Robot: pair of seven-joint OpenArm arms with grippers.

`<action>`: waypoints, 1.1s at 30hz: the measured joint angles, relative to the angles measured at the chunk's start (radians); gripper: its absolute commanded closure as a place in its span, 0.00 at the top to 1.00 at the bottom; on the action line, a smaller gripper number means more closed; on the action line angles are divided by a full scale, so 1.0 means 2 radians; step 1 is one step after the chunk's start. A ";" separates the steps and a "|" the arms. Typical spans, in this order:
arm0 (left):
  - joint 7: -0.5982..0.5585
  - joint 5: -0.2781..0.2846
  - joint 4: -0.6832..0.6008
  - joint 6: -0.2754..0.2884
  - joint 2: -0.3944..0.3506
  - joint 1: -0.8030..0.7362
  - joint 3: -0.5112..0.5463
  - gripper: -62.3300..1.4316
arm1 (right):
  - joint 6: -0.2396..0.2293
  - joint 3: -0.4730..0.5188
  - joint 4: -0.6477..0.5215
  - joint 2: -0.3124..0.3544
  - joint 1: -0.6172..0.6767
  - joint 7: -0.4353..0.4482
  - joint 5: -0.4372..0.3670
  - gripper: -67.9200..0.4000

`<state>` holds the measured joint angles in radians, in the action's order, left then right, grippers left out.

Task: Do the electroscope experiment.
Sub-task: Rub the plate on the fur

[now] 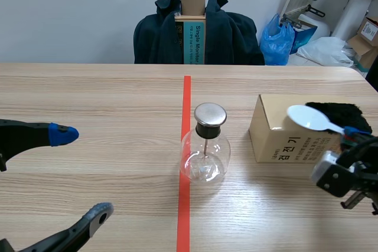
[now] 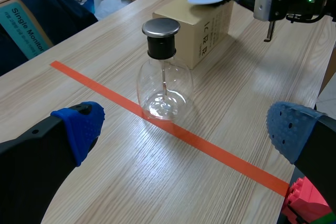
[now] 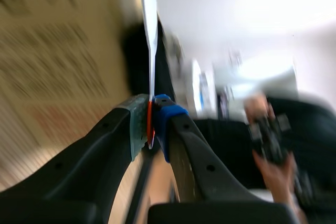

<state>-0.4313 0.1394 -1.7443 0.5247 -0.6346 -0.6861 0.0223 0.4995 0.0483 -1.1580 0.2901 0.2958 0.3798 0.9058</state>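
I see the electroscope (image 1: 204,146), a round glass flask with a flat metal cap, standing upright about the middle of the desk (image 1: 88,92), on the orange-red tape line. From the left wrist camera it stands ahead of my left pincer (image 2: 186,129), in line with the gap between the fingers and apart from both of them.

The left pincer (image 1: 82,173) is spread wide near the left edge of the desk. It holds nothing and touches nothing.

Toward the right edge lies a cardboard box (image 1: 277,137), just beside the flask and not touching it. A black cloth (image 1: 345,113) rests on top of the box.

My right pincer (image 1: 353,133) is over the right edge side of the desk, beside the box. In its own view the right pincer (image 3: 152,124) has its two pads pressed on the thin handle of a white plastic spoon (image 1: 313,117). The bowl of the spoon is over the top of the box and points toward the flask, apart from its metal cap. Whether the spoon touches the cloth, I cannot tell.
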 measured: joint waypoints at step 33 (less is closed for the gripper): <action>0.000 0.000 0.000 0.000 0.000 0.001 0.000 1.00 | 0.001 0.015 -0.014 -0.008 0.020 -0.024 0.001 0.02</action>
<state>-0.4313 0.1394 -1.7443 0.5247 -0.6342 -0.6842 0.0223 0.5011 0.0776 -1.1858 0.2749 0.3363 0.3309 0.9081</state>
